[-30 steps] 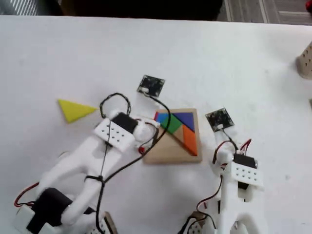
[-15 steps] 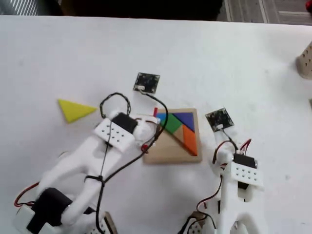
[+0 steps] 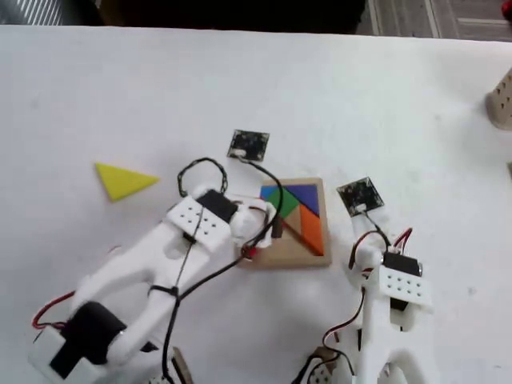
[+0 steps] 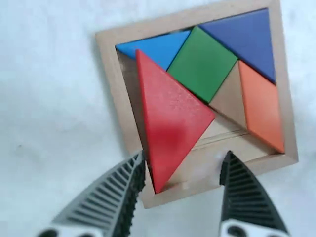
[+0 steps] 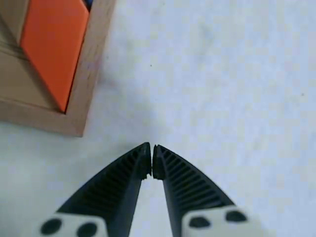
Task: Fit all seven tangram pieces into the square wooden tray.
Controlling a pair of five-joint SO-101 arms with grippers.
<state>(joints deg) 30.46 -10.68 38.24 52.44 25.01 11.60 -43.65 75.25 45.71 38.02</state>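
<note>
The square wooden tray (image 4: 112, 94) holds a light blue triangle (image 4: 158, 47), a green square (image 4: 202, 64), a dark blue triangle (image 4: 247, 37), an orange parallelogram (image 4: 261, 108) and a tan piece (image 4: 228, 98). A large red triangle (image 4: 168, 118) lies over the tray's bare part, one tip reaching the rim. My left gripper (image 4: 182, 165) stands open around that tip, and sits over the tray's left side (image 3: 268, 220) in the high view. My right gripper (image 5: 152, 153) is shut on nothing, just off the tray's corner (image 5: 74, 126). A yellow triangle (image 3: 122, 180) lies on the table far left.
The white table (image 3: 360, 104) is bare behind the tray. A pale pegged block (image 3: 501, 100) stands at the right edge. The right arm (image 3: 396, 292) rests right of the tray (image 3: 292, 258).
The left arm has shifted right over the tray. The red triangle, seen sticking up at the tray's far left corner, now lies down in the tray. The right arm has not moved.
</note>
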